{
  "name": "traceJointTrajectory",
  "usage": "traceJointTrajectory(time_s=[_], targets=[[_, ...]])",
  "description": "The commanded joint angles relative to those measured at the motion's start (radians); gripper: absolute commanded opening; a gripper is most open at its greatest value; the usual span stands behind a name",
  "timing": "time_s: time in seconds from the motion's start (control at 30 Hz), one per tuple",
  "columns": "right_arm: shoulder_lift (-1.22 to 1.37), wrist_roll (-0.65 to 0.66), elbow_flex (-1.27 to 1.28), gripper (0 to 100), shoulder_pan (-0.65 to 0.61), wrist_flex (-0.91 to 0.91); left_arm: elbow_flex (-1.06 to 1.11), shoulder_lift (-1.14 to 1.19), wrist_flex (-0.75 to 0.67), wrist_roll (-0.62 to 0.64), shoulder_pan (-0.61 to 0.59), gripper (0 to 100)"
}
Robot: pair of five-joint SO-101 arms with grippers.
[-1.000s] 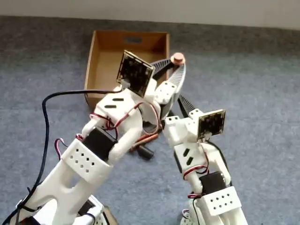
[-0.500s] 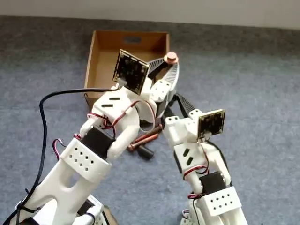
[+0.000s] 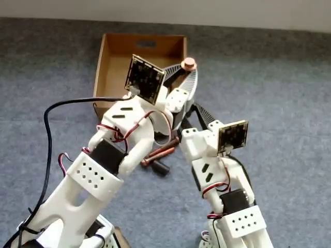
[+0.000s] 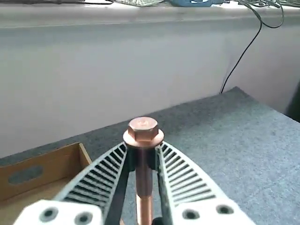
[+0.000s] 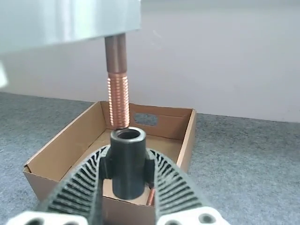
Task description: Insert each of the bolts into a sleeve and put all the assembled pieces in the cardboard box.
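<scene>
Two ribbed black hands, each clamped on a part. Left hand (image 4: pixel 142 153) pinching a smooth copper bolt (image 4: pixel 143 133) by the shank just under its flanged hex head, head up, threads down. Right hand (image 5: pixel 127 157) gripping a matte black cylindrical sleeve (image 5: pixel 127 140), upright, bore open upward, bolt threads right at its rim. Beyond both, open brown cardboard box (image 3: pixel 106 57) on felt-like grey surface (image 3: pixel 269 93). Between the arms, loose bolts (image 3: pixel 160 152) and second sleeve (image 3: pixel 161 168) lying flat.
</scene>
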Motion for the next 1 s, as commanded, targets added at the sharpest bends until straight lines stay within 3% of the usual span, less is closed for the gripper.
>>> traceJointTrajectory(time_s=[0.0, 0.37, 0.97], targets=[[-0.021, -0.011, -0.016, 0.5, -0.002, -0.019, -0.039, -0.012, -0.018, 0.006, 0.03, 1], [-0.021, -0.011, -0.016, 0.5, -0.002, -0.018, -0.036, -0.012, -0.009, 0.006, 0.05, 1], [-0.019, -0.009, 0.033, 0.5, -0.002, -0.019, -0.035, -0.004, 0.236, 0.008, -0.047, 1]])
